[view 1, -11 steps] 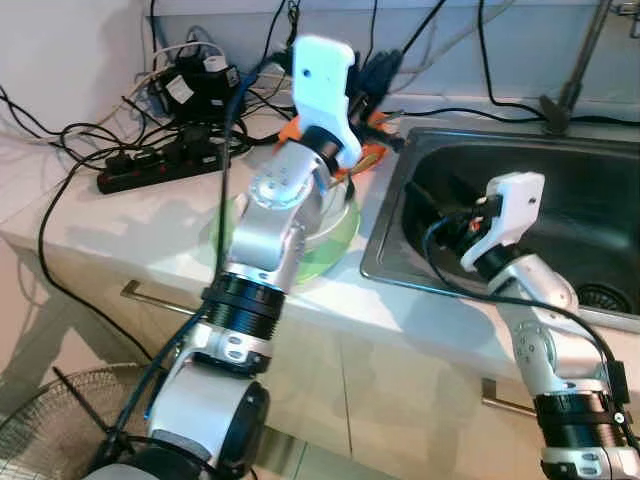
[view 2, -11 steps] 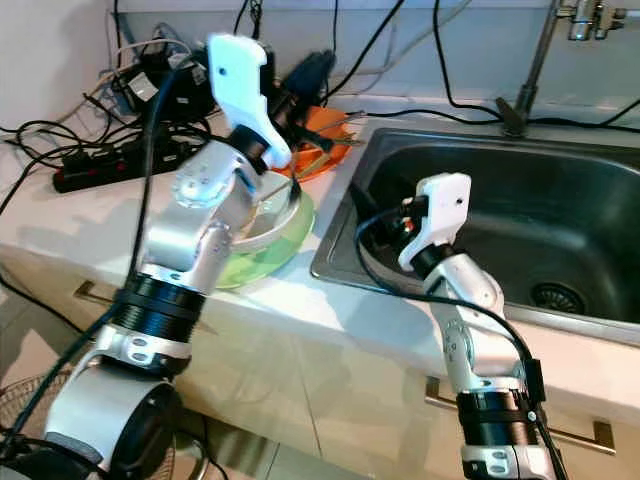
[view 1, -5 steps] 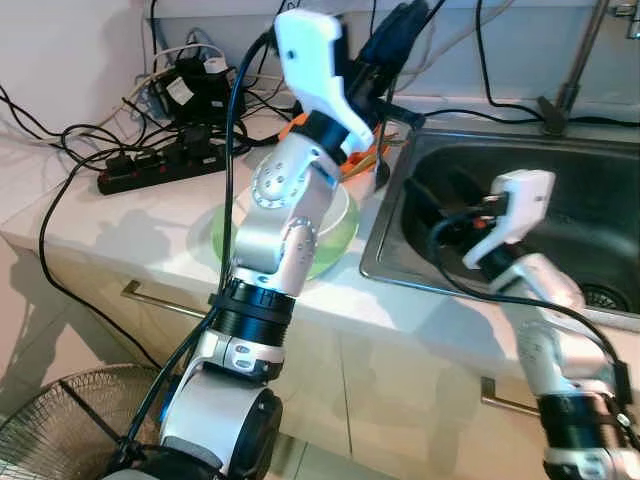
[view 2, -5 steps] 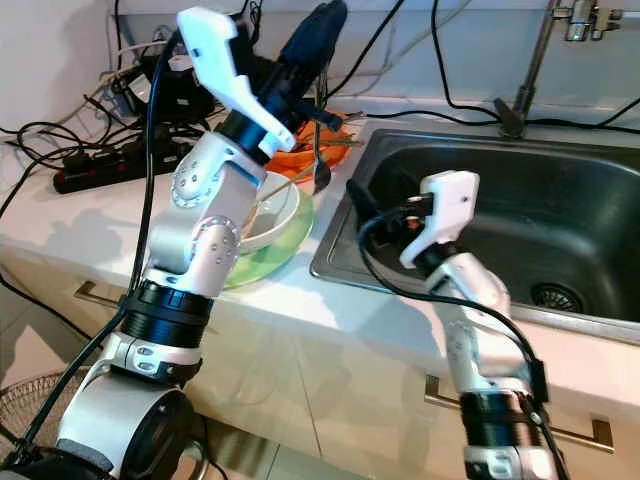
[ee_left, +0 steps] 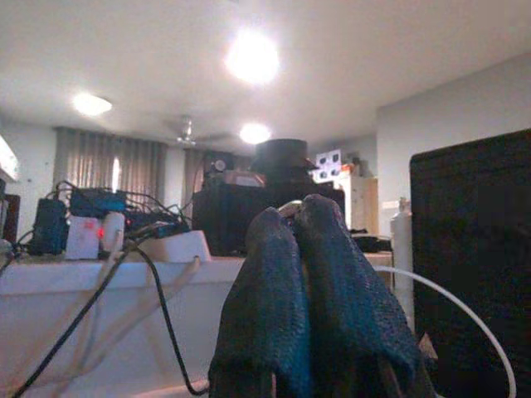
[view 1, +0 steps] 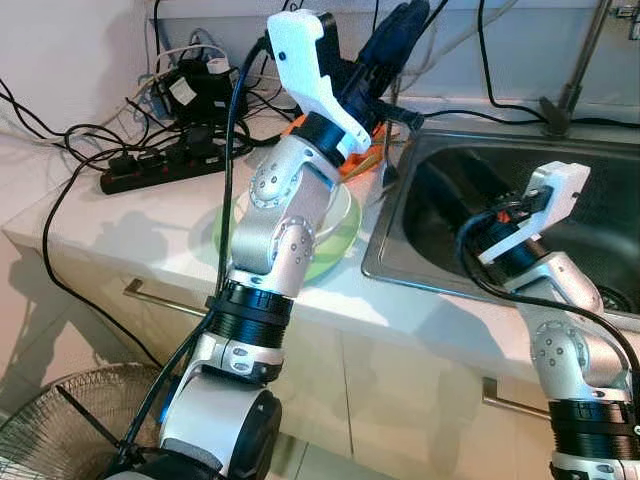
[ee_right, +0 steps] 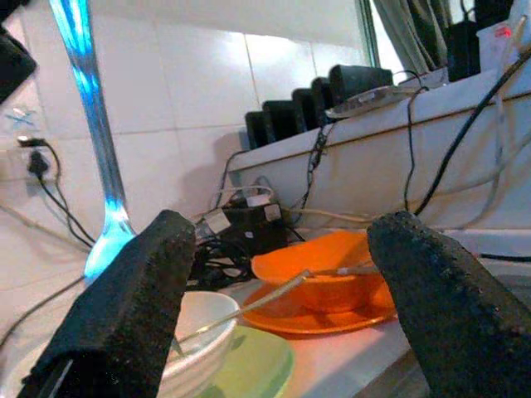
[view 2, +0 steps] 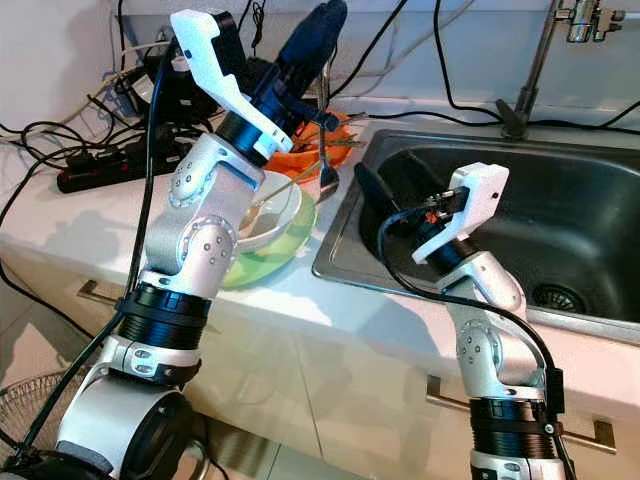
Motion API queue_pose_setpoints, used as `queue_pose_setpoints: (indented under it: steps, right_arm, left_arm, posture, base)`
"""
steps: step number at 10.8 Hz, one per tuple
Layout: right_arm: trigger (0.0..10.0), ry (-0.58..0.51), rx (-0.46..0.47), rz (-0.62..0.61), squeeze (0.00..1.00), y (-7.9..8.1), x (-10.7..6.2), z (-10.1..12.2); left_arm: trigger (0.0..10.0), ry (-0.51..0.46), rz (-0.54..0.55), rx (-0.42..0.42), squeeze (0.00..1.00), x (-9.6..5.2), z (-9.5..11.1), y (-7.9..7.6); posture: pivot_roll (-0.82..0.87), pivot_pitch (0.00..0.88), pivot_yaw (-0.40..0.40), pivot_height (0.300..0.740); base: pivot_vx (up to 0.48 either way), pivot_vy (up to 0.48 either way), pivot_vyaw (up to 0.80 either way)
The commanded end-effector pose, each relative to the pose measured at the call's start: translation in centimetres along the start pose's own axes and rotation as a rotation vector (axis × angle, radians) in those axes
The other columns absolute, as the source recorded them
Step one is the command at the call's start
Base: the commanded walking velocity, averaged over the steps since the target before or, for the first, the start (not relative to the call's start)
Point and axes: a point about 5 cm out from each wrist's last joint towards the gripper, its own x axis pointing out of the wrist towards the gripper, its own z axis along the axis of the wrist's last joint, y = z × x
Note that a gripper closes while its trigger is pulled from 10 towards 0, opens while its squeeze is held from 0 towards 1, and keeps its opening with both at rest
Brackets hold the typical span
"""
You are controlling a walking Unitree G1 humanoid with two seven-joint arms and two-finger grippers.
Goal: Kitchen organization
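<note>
My left gripper [view 2: 318,35]: black textured fingers on a white wrist housing and silver arm, closed on a shiny silver fork [view 2: 327,160]. My right gripper [view 2: 368,186]: black fingers spread apart, white housing, a red spot at the wrist. White bowl [view 2: 270,213] on a pale green plate [view 2: 285,248]. Orange bowl [ee_right: 332,269] on an orange plate [ee_right: 332,312]. White table [view 1: 120,225]; grey steel sink [view 1: 590,235]. Black power strip [view 1: 160,165] and black cables [view 1: 60,135] against a white tiled wall [ee_right: 241,75].
</note>
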Motion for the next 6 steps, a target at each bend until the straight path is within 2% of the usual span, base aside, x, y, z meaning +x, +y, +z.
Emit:
queue_pose_setpoints:
  steps: [1, 6]
  right_arm:
    - [10.0, -0.020, 0.009, 0.057, 0.00, 0.8, 0.2, 0.6]
    - [10.0, -0.010, 0.032, 0.167, 0.00, 2.5, 0.1, 0.5]
  left_arm:
    - [10.0, 0.005, 0.000, -0.068, 0.00, -0.2, -0.9, -0.5]
    - [10.0, 0.082, -0.001, -0.136, 0.00, -1.1, -3.0, -0.7]
  posture:
    - [0.04, 0.000, 0.153, 0.740]
    - [0.03, 0.000, 0.157, 0.740]
  base:
    - [0.000, 0.000, 0.00]
    - [0.000, 0.000, 0.00]
